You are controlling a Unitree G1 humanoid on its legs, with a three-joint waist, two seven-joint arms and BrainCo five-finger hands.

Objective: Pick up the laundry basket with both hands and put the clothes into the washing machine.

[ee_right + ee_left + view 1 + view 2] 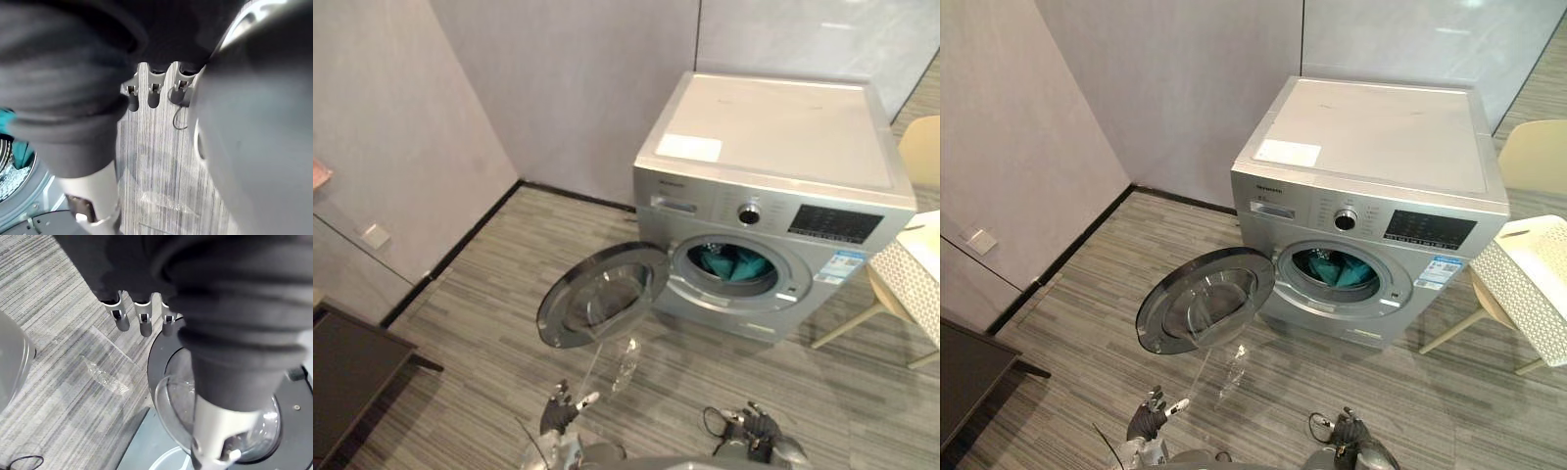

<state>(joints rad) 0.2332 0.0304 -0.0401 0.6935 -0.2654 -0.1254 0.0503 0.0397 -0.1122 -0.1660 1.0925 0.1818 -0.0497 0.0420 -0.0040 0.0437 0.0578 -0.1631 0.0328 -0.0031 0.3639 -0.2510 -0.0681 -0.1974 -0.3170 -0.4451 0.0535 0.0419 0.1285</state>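
A silver front-loading washing machine (773, 147) stands against the wall with its round door (602, 294) swung open to the left. Teal clothes (1335, 266) lie inside the drum, and a bit of them (10, 147) shows in the right wrist view. A white perforated laundry basket (1528, 284) rests on a beige chair (1538, 152) to the right of the machine. My left hand (563, 406) hangs low in front of the door, fingers (142, 320) straight, holding nothing. My right hand (759, 431) also hangs low and relaxed, well short of the basket.
A dark low table (347, 362) sits at the far left by the wall. A crinkled clear plastic scrap (625, 362) lies on the striped floor below the door. The open door juts out into the floor space in front of the machine.
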